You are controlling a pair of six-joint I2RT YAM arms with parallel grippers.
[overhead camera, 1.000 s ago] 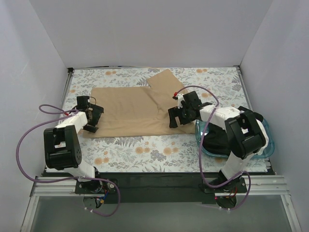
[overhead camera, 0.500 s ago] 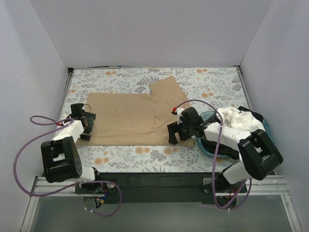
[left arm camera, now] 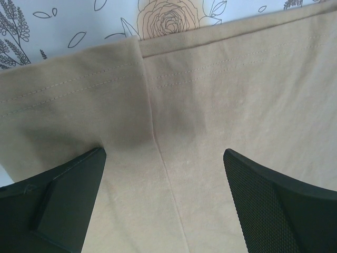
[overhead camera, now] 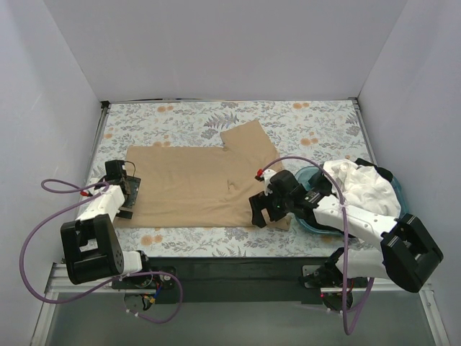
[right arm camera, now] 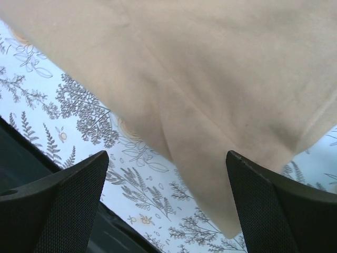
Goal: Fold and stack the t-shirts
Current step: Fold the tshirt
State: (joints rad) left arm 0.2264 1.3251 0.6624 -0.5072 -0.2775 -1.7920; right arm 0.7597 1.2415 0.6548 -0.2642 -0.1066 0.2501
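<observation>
The tan shirt (overhead camera: 198,184) lies spread flat on the table (overhead camera: 310,122), ready for folding. The left gripper (overhead camera: 127,196) hovers wide apart over its left hem. The right gripper (overhead camera: 265,215), equally wide, hovers over its near right corner, probably to pinch both ends together.

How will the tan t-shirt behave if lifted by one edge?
Probably floppy: the tan t-shirt lies flat with soft creases, so it would likely drape from a pinch. Its hem looks thin, so probably light. Pushed, it would likely bunch rather than slide whole.
</observation>
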